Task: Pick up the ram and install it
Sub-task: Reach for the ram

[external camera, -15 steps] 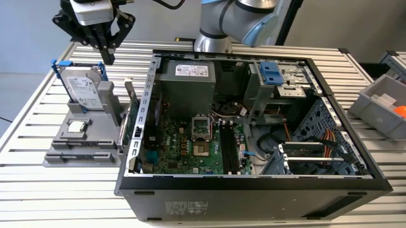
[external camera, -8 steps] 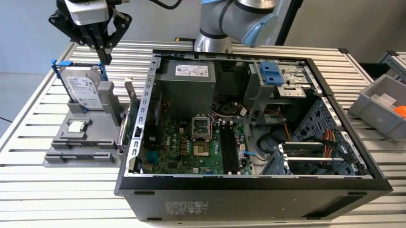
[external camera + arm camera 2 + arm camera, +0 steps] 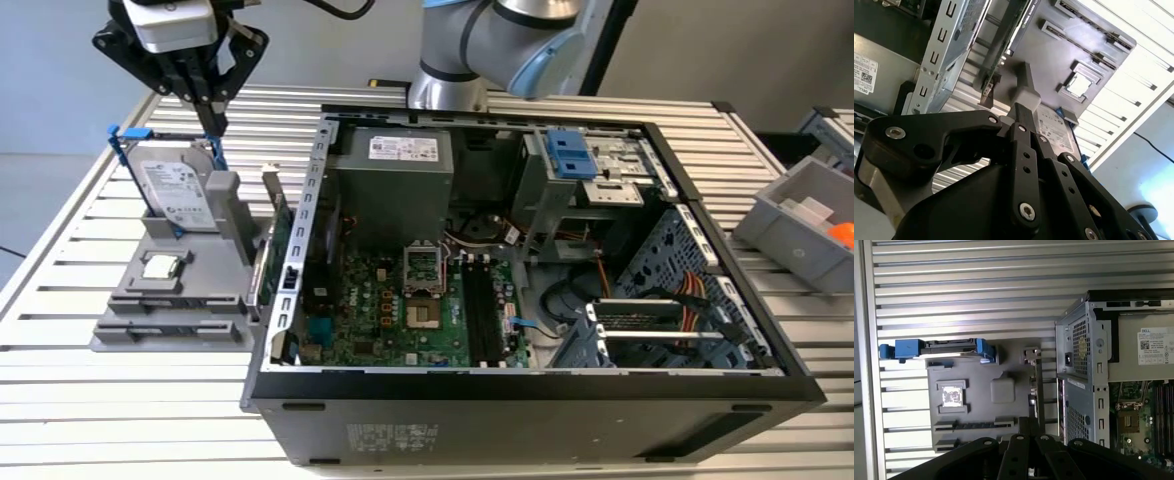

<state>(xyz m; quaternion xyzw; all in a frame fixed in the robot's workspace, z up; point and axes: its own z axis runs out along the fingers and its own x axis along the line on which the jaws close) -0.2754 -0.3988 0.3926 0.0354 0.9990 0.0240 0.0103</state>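
**Gripper over the parts holder, ram not yet in hand**

Here we are: the gripper (image 3: 214, 122) hovers above the grey holder (image 3: 140, 325) on the table (image 3: 80, 410). Its jaws are pinched together with nothing between them. The ram (image 3: 278, 240) stands on edge in the long slots at the holder's front. The jaw tips sit on the exterior view's far side of the ram, nearer the hard drive (image 3: 174, 190), and well above the ram.

To my eye, a clean pick means centring over the stick's top edge with the jaws parted just enough to straddle the thin board. They should close on its flat faces near the middle, so it lifts straight without twisting.
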